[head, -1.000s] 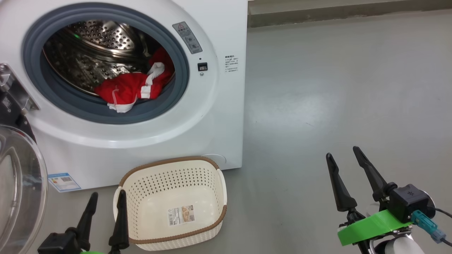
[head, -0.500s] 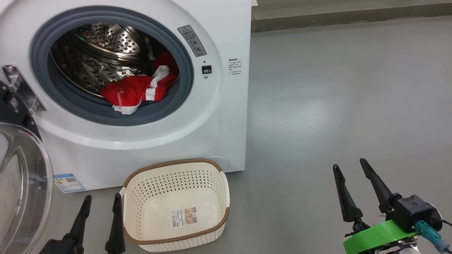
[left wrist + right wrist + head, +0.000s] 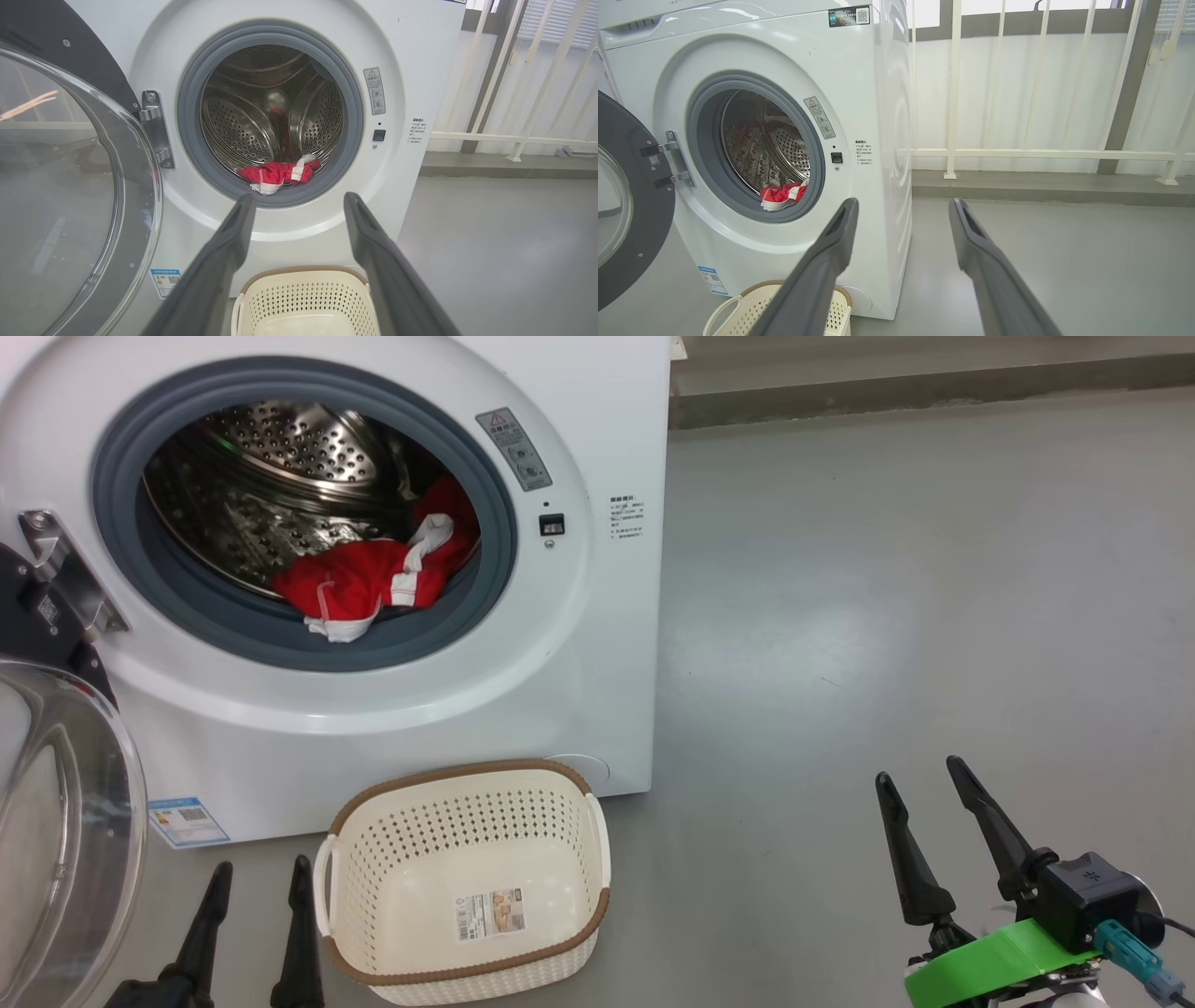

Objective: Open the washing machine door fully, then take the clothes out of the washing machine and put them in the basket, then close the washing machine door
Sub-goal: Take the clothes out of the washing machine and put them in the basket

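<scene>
The clothes (image 3: 369,588) lie low at the front of the washing machine (image 3: 560,709), well apart from both grippers. The left gripper (image 3: 262,865), released and empty, is just beside the basket (image 3: 467,821); the right gripper (image 3: 918,771) is also released and empty

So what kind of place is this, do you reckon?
Likely a home laundry corner, perhaps an enclosed balcony: a white front-loading washing machine stands on a bare grey floor, a basket sits in front of it, and a white railing runs behind.
</scene>
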Robot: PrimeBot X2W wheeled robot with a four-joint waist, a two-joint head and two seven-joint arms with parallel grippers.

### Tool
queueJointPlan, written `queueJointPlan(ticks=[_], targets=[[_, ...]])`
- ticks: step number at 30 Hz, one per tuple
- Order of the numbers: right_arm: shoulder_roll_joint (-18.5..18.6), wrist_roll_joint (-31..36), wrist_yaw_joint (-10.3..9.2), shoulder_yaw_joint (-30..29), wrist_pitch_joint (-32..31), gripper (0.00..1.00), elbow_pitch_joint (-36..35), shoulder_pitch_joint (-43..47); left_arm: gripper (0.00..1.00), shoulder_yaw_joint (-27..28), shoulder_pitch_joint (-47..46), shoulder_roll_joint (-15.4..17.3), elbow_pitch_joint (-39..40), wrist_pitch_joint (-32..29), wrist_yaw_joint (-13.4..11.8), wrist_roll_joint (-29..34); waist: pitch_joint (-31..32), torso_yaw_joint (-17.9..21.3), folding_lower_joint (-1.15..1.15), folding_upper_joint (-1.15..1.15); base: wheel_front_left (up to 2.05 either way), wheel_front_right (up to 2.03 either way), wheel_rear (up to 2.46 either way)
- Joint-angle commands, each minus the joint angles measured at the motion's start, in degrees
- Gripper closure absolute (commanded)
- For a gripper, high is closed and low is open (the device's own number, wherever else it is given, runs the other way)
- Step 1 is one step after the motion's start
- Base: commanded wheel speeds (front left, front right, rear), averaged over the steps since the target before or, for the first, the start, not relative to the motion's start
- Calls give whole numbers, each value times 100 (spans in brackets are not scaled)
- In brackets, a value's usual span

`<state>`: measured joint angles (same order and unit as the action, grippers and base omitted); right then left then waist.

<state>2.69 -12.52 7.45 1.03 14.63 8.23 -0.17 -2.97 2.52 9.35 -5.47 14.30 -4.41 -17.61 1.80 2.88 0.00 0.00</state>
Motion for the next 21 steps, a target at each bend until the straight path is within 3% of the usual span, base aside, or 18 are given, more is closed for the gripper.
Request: queueJointPlan(ticks=[1,11,21], targets=[[19,7,3,161,37,0,-125,-69,0,248,-84,35,126,69,52,59,2,1,0,0,0,0,0],[19,16,3,186,37,0,-109,-67,0,318,-90,-52,131,70,64,188,9,-13,0,0,47,-47,0],[19,-1,3,251,37,0,-80,-74,0,335,-150,-140,82,70,128,217,-30,-95,0,0,170,-170,0]])
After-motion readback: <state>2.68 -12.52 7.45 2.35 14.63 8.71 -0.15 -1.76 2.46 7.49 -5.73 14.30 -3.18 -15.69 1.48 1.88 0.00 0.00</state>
